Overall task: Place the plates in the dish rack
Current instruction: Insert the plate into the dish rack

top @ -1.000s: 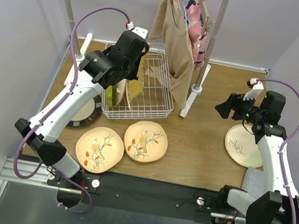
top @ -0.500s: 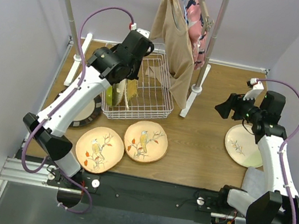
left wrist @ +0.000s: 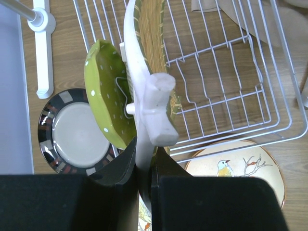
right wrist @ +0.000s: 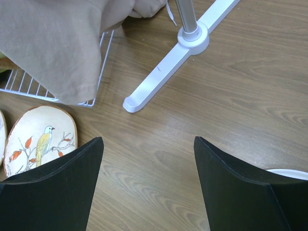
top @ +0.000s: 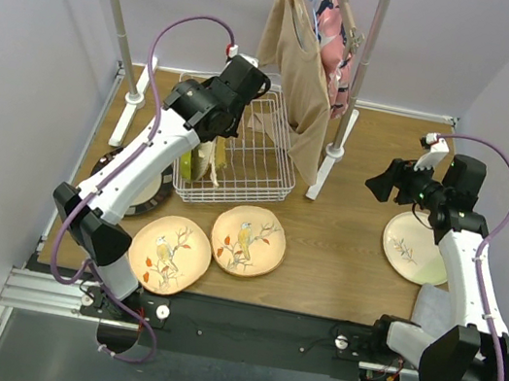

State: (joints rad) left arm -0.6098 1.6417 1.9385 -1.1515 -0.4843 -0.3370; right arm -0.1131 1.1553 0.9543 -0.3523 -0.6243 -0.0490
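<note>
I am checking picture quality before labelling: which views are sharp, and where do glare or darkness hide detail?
Top external: even light, soft shadows, the dish rack sharp. Left wrist: the cream plate in the left tool is pale and washed out; rack wires crisp. Right wrist: the table grain is sharp; the right tool is featureless black.

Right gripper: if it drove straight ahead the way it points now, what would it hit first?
Probably bare table, seen between the open fingers of the right gripper; the white stand foot lies a little further along. Depth is unclear.
</note>
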